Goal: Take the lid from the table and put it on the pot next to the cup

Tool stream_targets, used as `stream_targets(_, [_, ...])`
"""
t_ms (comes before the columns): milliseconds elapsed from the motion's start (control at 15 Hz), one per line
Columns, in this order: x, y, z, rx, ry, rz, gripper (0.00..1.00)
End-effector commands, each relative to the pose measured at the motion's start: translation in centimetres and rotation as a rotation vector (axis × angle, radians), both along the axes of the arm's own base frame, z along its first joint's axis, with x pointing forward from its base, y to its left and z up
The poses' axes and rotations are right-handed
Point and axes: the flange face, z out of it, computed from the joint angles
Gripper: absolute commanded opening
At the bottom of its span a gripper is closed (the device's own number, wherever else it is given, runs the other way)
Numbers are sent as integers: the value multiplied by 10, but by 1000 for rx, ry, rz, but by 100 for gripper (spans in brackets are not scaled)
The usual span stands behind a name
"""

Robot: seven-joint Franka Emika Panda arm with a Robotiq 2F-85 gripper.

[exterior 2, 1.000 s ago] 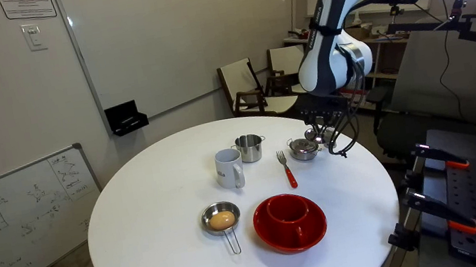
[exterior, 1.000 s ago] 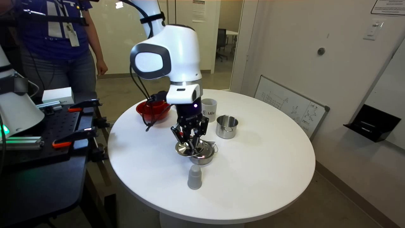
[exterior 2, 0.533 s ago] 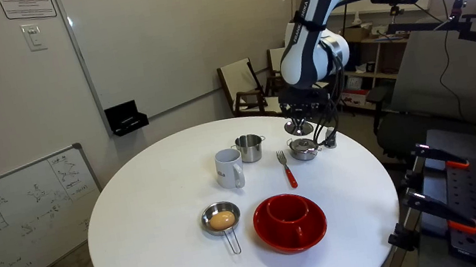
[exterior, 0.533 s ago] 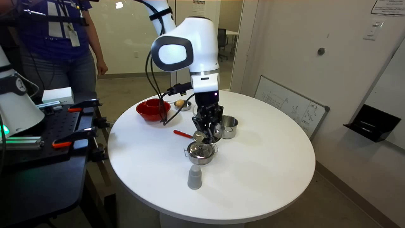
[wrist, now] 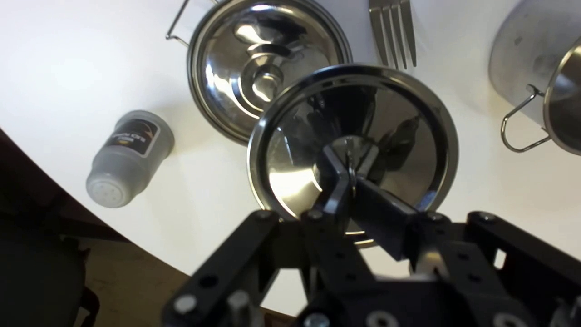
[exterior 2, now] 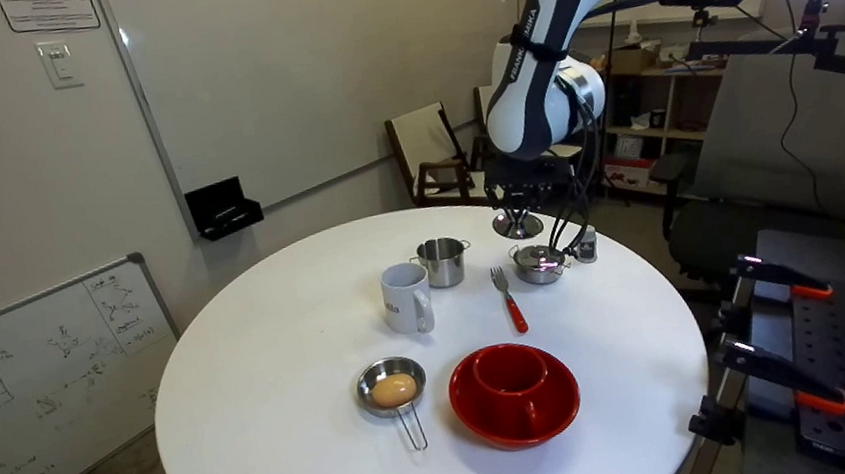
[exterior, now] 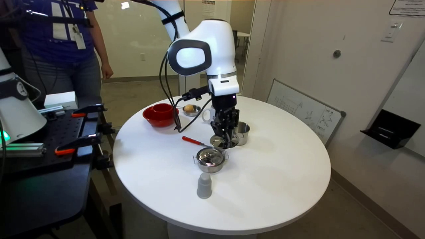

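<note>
Lid (wrist: pixel 313 131), a round disc of shiny metal, is in the grasp of the gripper (wrist: pixel 352 175). In the wrist view, both fingers come together at the middle of the disc and hold it from above; the part which they pinch is mostly hidden. In this view the edge of the lid overlaps the covered steel pot (wrist: pixel 272 59). More to the left is a grey shaker (wrist: pixel 131 154) with a dark label. At the top, the prongs of a fork (wrist: pixel 407 27) are seen, and at the right edge the small steel pot (wrist: pixel 522 59), which is uncovered.

In an exterior view, the lid hangs, nearly level, above the white table (exterior: pixel 275 179). It is near the covered steel pot and it hides some part of the small steel pot. At the left stands a person (exterior: pixel 59 53) in a blue shirt.

In an exterior view with the red bowl (exterior 2: pixel 470 403) in front, the lid is also in the air, behind the covered steel pot. The small steel pot stands just beside the cup (exterior 2: pixel 403 303); whether they touch, I cannot tell. Inside the red bowl is a red mug (exterior 2: pixel 511 376), and near it an egg (exterior 2: pixel 394 391) lies in a small pan (exterior 2: pixel 366 388).
</note>
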Motion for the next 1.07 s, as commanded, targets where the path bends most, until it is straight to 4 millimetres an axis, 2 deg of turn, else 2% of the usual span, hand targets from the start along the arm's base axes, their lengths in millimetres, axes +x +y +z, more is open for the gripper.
stream_targets(0, [1, -1, -1, 1, 0, 1, 11])
stream_targets(200, [4, 1, -2, 5, -1, 15, 8])
stream_targets(1000, [75, 45, -9, 41, -23, 277, 7])
